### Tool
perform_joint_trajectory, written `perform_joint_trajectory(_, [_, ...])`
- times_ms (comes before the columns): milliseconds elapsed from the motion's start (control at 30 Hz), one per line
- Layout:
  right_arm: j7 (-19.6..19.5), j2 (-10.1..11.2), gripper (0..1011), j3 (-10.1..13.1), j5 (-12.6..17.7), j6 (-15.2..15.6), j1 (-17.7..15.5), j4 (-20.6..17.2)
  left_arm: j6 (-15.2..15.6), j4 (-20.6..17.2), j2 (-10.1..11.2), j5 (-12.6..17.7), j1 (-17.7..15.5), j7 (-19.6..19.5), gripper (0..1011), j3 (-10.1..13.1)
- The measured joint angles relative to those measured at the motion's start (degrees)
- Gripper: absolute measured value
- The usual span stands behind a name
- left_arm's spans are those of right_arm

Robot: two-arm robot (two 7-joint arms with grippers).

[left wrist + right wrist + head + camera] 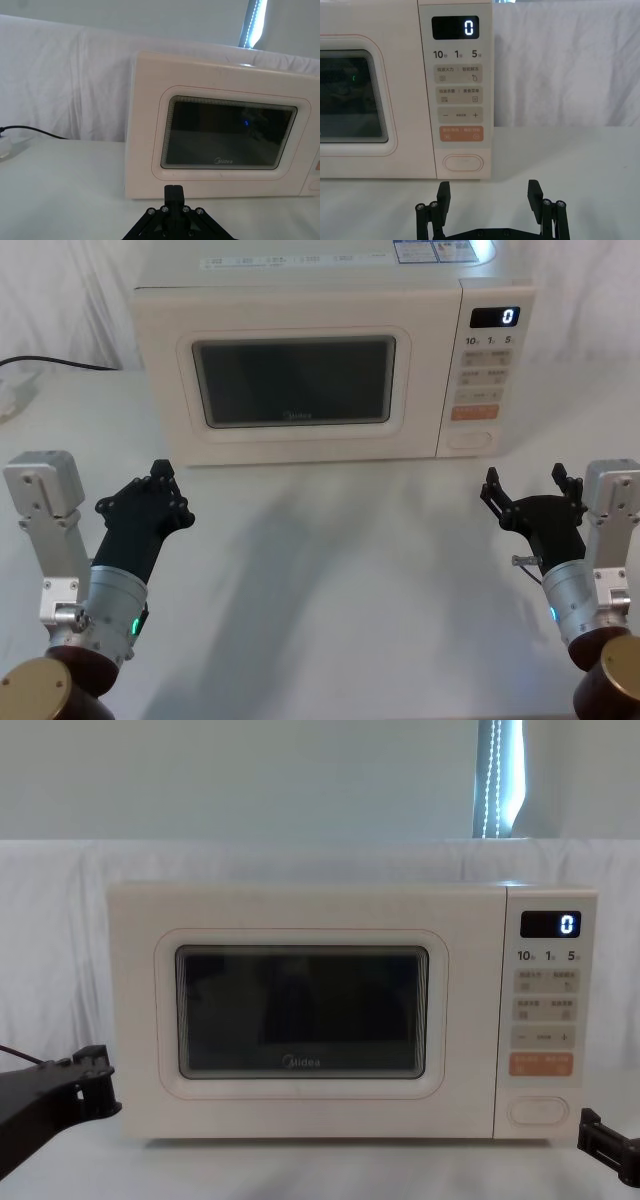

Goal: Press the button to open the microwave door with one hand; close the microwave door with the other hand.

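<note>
A white bench [330, 570] is stretching across the scene, its surface smooth and picking up soft grey shadows. Behind it, a white cloth backdrop [65, 85] is hanging in loose vertical folds and meeting the bench at the back edge. Above the cloth, a pale grey-blue wall [250, 780] is showing plain and even. A bright vertical light strip [497, 778] is glowing up on that wall, toward the right of the chest view. Off to the left, a black cable [35, 131] is trailing over the bench and running to a white plug block [4, 148] at the edge.
</note>
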Motion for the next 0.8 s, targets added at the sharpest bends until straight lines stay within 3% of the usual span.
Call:
perform_joint_trajectory(200, [0.0,0.0,1002,0.0,0.0,0.0,0.0,0.0,0.0,0.0,0.0,0.0,0.0,0.0,26,0.0])
perform_joint_trajectory(800, [0.0,0.0,1002,0.0,0.0,0.0,0.0,0.0,0.0,0.0,0.0,0.0,0.0,0.0,603,0.0])
